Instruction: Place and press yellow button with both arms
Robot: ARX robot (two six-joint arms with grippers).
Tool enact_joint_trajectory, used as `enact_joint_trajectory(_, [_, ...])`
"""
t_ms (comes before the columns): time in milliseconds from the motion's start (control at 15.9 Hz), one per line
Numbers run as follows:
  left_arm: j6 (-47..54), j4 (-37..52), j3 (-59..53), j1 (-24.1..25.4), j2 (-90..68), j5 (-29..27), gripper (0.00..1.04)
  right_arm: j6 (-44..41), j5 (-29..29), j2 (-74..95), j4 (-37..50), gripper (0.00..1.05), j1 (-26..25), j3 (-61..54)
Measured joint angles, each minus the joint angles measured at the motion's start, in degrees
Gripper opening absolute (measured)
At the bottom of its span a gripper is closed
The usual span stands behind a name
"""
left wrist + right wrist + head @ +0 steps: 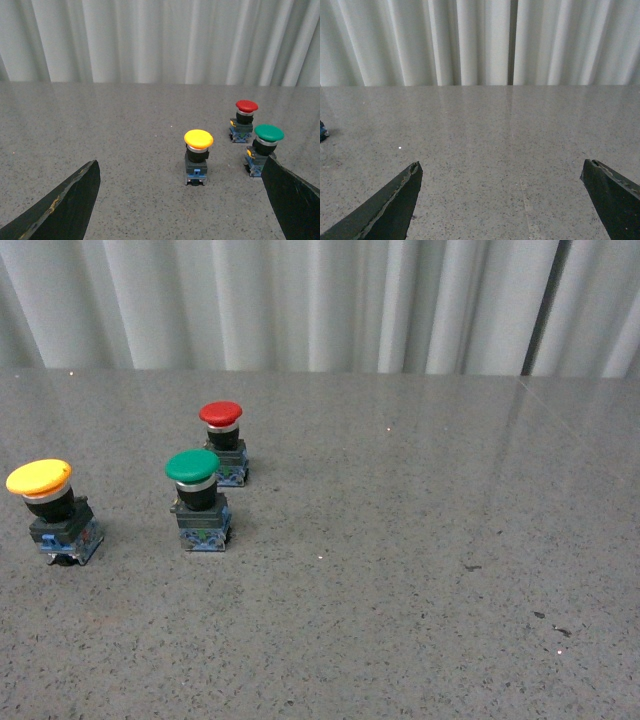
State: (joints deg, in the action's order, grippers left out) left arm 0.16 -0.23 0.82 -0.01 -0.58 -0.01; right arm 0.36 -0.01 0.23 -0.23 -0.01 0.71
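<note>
The yellow button (pixel 55 510) stands upright on the grey table at the far left of the front view, yellow mushroom cap on a black neck and a dark base with blue parts. Neither arm shows in the front view. In the left wrist view the yellow button (pixel 198 156) stands a little ahead of my open left gripper (pixel 182 172), between the lines of its two black fingers (pixel 75 202), untouched. My right gripper (pixel 502 170) is open and empty over bare table, with no button between its fingers (pixel 612 197).
A green-capped button (pixel 198 500) and a red-capped button (pixel 224 443) stand right of the yellow one; both show in the left wrist view, green (pixel 265 149) close to one finger, red (pixel 244 120) behind. A white curtain (pixel 320 300) hangs behind the table's far edge.
</note>
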Motion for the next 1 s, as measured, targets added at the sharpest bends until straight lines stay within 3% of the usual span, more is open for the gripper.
enact_joint_trajectory(1005, [0.0, 0.0, 0.0, 0.0, 0.0, 0.0, 0.98, 0.0, 0.0, 0.0, 0.0, 0.98, 0.0, 0.0])
